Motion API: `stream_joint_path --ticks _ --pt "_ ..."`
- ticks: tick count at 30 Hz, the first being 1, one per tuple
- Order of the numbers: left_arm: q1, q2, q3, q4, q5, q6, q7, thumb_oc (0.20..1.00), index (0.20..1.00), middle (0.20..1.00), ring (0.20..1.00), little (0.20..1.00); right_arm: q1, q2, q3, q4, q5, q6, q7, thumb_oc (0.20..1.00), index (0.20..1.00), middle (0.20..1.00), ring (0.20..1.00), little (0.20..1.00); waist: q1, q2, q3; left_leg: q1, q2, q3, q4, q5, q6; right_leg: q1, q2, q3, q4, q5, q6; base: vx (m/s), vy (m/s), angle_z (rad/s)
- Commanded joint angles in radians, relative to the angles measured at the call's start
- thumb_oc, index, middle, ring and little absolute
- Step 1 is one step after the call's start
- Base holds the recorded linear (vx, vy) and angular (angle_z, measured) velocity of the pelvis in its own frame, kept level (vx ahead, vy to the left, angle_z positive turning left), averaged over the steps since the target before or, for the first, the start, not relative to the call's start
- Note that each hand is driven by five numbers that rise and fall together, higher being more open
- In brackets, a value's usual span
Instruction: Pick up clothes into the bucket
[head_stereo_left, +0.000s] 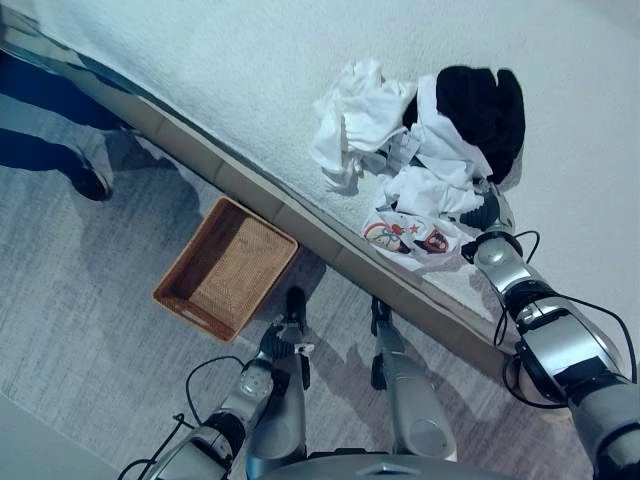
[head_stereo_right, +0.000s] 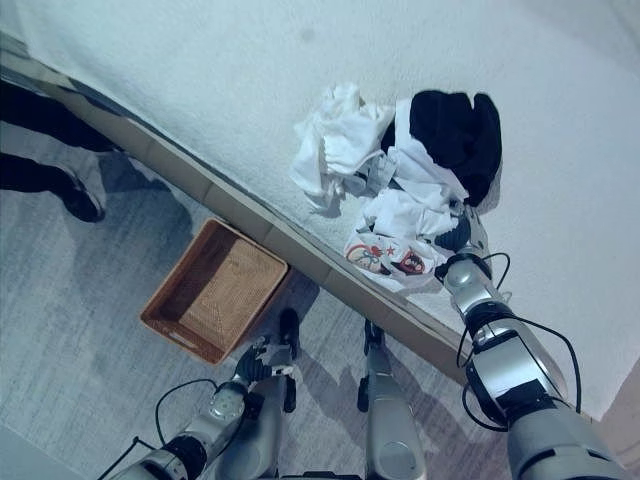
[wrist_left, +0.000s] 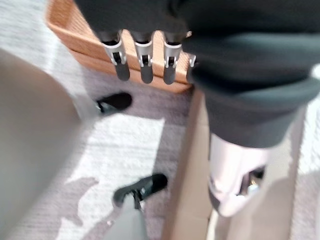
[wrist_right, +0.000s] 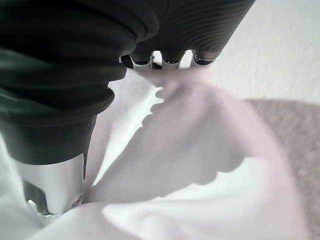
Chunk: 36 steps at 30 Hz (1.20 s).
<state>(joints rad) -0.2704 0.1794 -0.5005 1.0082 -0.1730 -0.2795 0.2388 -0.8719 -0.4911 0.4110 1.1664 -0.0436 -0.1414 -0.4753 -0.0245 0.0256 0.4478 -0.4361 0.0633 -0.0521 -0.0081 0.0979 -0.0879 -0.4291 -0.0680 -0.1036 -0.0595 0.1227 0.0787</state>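
Basket (head_stereo_left: 225, 268) empty; clothes (head_stereo_left: 425, 150) all left, right hand (head_stereo_left: 484, 212) buried among them, grip unseen; left hand (wrist_left: 142, 62) slack, holding nothing.

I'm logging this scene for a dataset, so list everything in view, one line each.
white clothes: several, white, heaped on the bed by its edge
black garment: one, black, on the heap's far side
printed garment: one, white with red and dark print, nearest the bed's edge
basket: one, brown wicker, on the floor by the bed
bed: one, white
person's legs: dark, beside the bed
left hand: low, near the basket, fingers straight
right hand: in the clothes, fingers hidden
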Motion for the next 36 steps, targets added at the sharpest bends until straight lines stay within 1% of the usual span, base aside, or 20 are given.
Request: stream_joint_path --ticks 1,4,5,6,7,8,9,10,12,14,18,20,23,26,29,31,32,33,36 --pt "0.005 -0.014 -0.010 -0.030 -0.055 -0.048 0.039 1.000 1.000 1.000 1.000 1.000 -0.060 -0.033 0.023 -0.063 0.043 -0.039 -0.063 1.000 1.000 1.000 1.000 1.000 -0.018 -0.058 -0.005 -0.087 -0.053 0.017 0.052 0.018 0.015 -0.068 -0.032 0.003 0.047 0.007 0.058 -0.06 0.005 -0.07" --pt "-0.016 -0.003 -0.001 -0.066 -0.072 -0.058 0.068 1.000 1.000 1.000 1.000 1.000 -0.090 -0.055 0.024 -0.117 0.029 -0.045 -0.103 1.000 1.000 1.000 1.000 1.000 -0.016 -0.053 0.022 -0.117 -0.054 0.013 0.052 0.026 0.016 -0.114 -0.036 -0.001 0.075 0.002 0.059 -0.05 0.024 -0.07" --pt "-0.031 0.002 0.009 -0.083 -0.083 -0.064 0.084 1.000 1.000 1.000 1.000 1.000 -0.105 -0.068 0.022 -0.163 0.014 -0.048 -0.126 1.000 1.000 1.000 1.000 1.000 -0.016 -0.048 0.042 -0.128 -0.051 0.010 0.055 0.027 0.017 -0.153 -0.039 -0.002 0.120 -0.012 0.059 -0.04 0.036 -0.01" --pt "-0.031 0.002 0.009 -0.083 -0.083 -0.063 0.085 1.000 1.000 1.000 1.000 1.000 -0.104 -0.068 0.022 -0.164 0.014 -0.047 -0.126 1.000 1.000 1.000 1.000 1.000 -0.016 -0.048 0.041 -0.130 -0.051 0.010 0.056 0.026 0.017 -0.156 -0.040 -0.002 0.123 -0.014 0.059 -0.06 0.065 -0.04" --pt "-0.046 0.011 0.027 -0.102 -0.094 -0.069 0.104 1.000 1.000 1.000 1.000 1.000 -0.115 -0.085 0.021 -0.229 -0.001 -0.049 -0.146 1.000 1.000 1.000 1.000 1.000 -0.019 -0.044 0.065 -0.160 -0.055 0.007 0.105 0.007 0.024 -0.200 -0.050 0.009 0.213 -0.055 0.055 -0.04 0.032 -0.07" --pt "-0.047 0.011 0.027 -0.102 -0.094 -0.069 0.104 1.000 1.000 1.000 1.000 1.000 -0.115 -0.085 0.020 -0.229 -0.001 -0.049 -0.146 1.000 1.000 1.000 1.000 1.000 -0.020 -0.044 0.062 -0.164 -0.056 0.007 0.105 0.010 0.024 -0.204 -0.050 0.008 0.212 -0.052 0.055 -0.08 0.058 -0.09" --pt "-0.056 0.020 0.043 -0.112 -0.100 -0.074 0.123 1.000 1.000 1.000 1.000 1.000 -0.120 -0.106 0.017 -0.282 -0.018 -0.052 -0.166 1.000 1.000 1.000 1.000 1.000 -0.026 -0.044 0.072 -0.223 -0.080 0.007 0.209 -0.034 0.035 -0.259 -0.067 0.018 0.318 -0.096 0.045 -0.04 0.029 0.00" --pt "-0.057 0.020 0.043 -0.112 -0.100 -0.074 0.123 1.000 1.000 1.000 1.000 1.000 -0.120 -0.106 0.017 -0.283 -0.018 -0.052 -0.166 1.000 1.000 1.000 1.000 1.000 -0.027 -0.044 0.072 -0.225 -0.081 0.007 0.211 -0.035 0.035 -0.261 -0.067 0.018 0.320 -0.098 0.045 -0.04 0.033 0.11" --pt "-0.065 0.028 0.057 -0.110 -0.111 -0.082 0.138 1.000 1.000 1.000 1.000 1.000 -0.128 -0.119 0.012 -0.293 -0.025 -0.053 -0.174 1.000 1.000 1.000 1.000 1.000 -0.030 -0.047 0.072 -0.288 -0.107 0.000 0.306 -0.074 0.050 -0.316 -0.082 0.025 0.404 -0.122 0.037 -0.02 0.014 0.27" --pt "-0.064 0.038 0.077 -0.122 -0.122 -0.090 0.151 1.000 1.000 1.000 1.000 1.000 -0.134 -0.131 0.006 -0.309 -0.029 -0.057 -0.181 1.000 1.000 1.000 1.000 1.000 -0.033 -0.049 0.072 -0.333 -0.121 -0.006 0.378 -0.102 0.058 -0.346 -0.089 0.035 0.455 -0.134 0.034 -0.02 0.009 0.32" --pt "-0.048 0.053 0.113 -0.137 -0.147 -0.097 0.169 1.000 1.000 1.000 1.000 1.000 -0.149 -0.140 -0.009 -0.322 -0.025 -0.062 -0.195 1.000 1.000 1.000 1.000 1.000 -0.027 -0.049 0.072 -0.401 -0.124 -0.007 0.501 -0.147 0.065 -0.391 -0.091 0.048 0.524 -0.155 0.031 0.00 0.030 0.15" --pt "-0.043 0.056 0.127 -0.133 -0.150 -0.096 0.174 1.000 1.000 1.000 1.000 1.000 -0.149 -0.142 -0.016 -0.355 -0.030 -0.064 -0.208 1.000 1.000 1.000 1.000 1.000 -0.027 -0.050 0.072 -0.411 -0.122 -0.005 0.534 -0.162 0.066 -0.404 -0.091 0.056 0.558 -0.169 0.028 0.01 0.046 -0.06" --pt "-0.046 0.053 0.149 -0.121 -0.151 -0.097 0.190 1.000 1.000 1.000 1.000 1.000 -0.133 -0.141 -0.055 -0.422 -0.042 -0.068 -0.252 1.000 1.000 1.000 1.000 1.000 -0.029 -0.052 0.072 -0.421 -0.123 -0.001 0.568 -0.179 0.066 -0.419 -0.094 0.063 0.598 -0.186 0.024 0.01 0.033 -0.03" --pt "-0.042 0.051 0.161 -0.129 -0.137 -0.101 0.203 1.000 1.000 1.000 1.000 1.000 -0.087 -0.155 -0.136 -0.527 -0.083 -0.074 -0.332 1.000 1.000 1.000 1.000 1.000 -0.034 -0.050 0.072 -0.418 -0.122 -0.002 0.577 -0.187 0.064 -0.417 -0.096 0.066 0.605 -0.196 0.023 0.00 0.022 -0.07" --pt "-0.040 0.055 0.169 -0.131 -0.106 -0.104 0.219 1.000 1.000 1.000 1.000 1.000 -0.033 -0.180 -0.238 -0.633 -0.137 -0.079 -0.421 1.000 1.000 1.000 1.000 1.000 -0.040 -0.047 0.072 -0.411 -0.122 0.000 0.580 -0.193 0.065 -0.410 -0.094 0.072 0.601 -0.198 0.026 0.00 0.027 -0.04" --pt "-0.039 0.054 0.173 -0.122 -0.086 -0.101 0.230 1.000 1.000 1.000 1.000 1.000 0.023 -0.180 -0.311 -0.700 -0.169 -0.084 -0.484 1.000 1.000 1.000 1.000 1.000 -0.041 -0.045 0.072 -0.401 -0.121 0.001 0.572 -0.195 0.067 -0.406 -0.093 0.074 0.600 -0.201 0.028 -0.01 0.016 0.01" --pt "-0.038 0.052 0.176 -0.109 -0.069 -0.100 0.237 1.000 1.000 1.000 1.000 1.000 0.065 -0.174 -0.363 -0.753 -0.210 -0.081 -0.537 1.000 1.000 1.000 1.000 1.000 -0.043 -0.043 0.072 -0.398 -0.121 0.004 0.571 -0.196 0.068 -0.401 -0.094 0.075 0.591 -0.199 0.030 -0.02 0.019 0.05" --pt "-0.037 0.052 0.175 -0.109 -0.069 -0.100 0.237 1.000 1.000 1.000 1.000 1.000 0.068 -0.174 -0.365 -0.756 -0.212 -0.080 -0.537 1.000 1.000 1.000 1.000 1.000 -0.042 -0.043 0.072 -0.397 -0.120 0.004 0.571 -0.196 0.068 -0.401 -0.094 0.075 0.591 -0.199 0.030 -0.02 0.016 0.04" --pt "-0.033 0.044 0.180 -0.089 -0.050 -0.094 0.247 1.000 1.000 1.000 1.000 1.000 0.127 -0.149 -0.431 -0.800 -0.238 -0.085 -0.595 1.000 1.000 1.000 1.000 1.000 -0.043 -0.041 0.067 -0.394 -0.118 0.003 0.563 -0.195 0.068 -0.399 -0.093 0.078 0.579 -0.196 0.032 0.00 0.008 -0.06"
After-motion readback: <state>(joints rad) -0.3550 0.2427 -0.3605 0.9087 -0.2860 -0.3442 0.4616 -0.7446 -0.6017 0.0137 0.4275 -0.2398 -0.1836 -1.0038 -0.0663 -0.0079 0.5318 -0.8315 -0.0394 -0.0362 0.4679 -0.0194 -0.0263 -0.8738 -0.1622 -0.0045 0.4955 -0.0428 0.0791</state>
